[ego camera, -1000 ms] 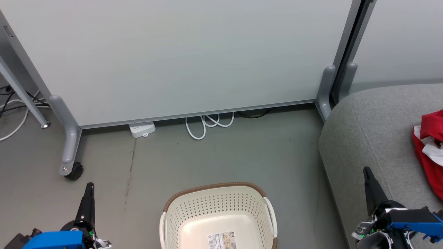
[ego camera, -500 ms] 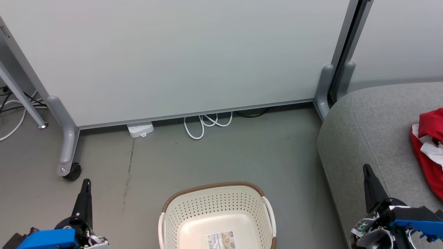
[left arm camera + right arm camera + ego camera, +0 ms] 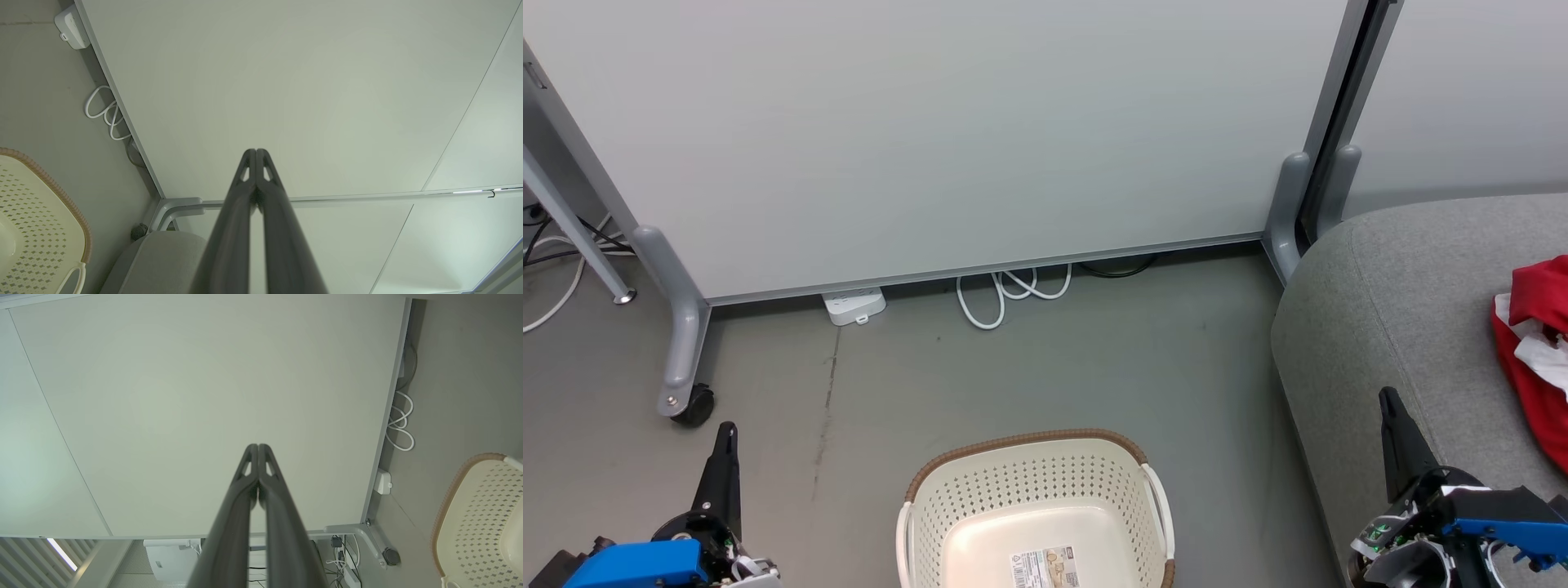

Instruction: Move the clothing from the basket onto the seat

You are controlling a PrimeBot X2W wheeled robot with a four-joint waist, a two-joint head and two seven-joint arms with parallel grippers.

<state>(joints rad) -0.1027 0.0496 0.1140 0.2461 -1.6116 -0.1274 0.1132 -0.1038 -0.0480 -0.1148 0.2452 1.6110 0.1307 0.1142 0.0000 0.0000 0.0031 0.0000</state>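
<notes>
Both grippers clenched and empty: left gripper [image 3: 729, 433] at 7 o'clock of the head view, right gripper [image 3: 1388, 400] at 4 o'clock, each with its fingers pressed tip to tip in its wrist view. Soft bright red clothing with white trim [image 3: 1539, 343] lies on the large light grey fabric seat [image 3: 1388, 294] at 3 o'clock, partly cut by the frame edge. Cream-white perforated oval plastic basket with brown woven-look rim [image 3: 1029, 439] sits on the grey floor [image 3: 1013, 367] at 6 o'clock. Its bottom looks bare apart from a printed label [image 3: 1045, 567], but its near end is out of frame.

Judgement: transfer looks done, so the step in hand is check and park. To do it well, tip the head down to see the basket's near end before calling it finished. Hold both arms clear of the basket and the seat edge, and don't brush the red heap — loose cloth could slide off the rounded cushion.
</notes>
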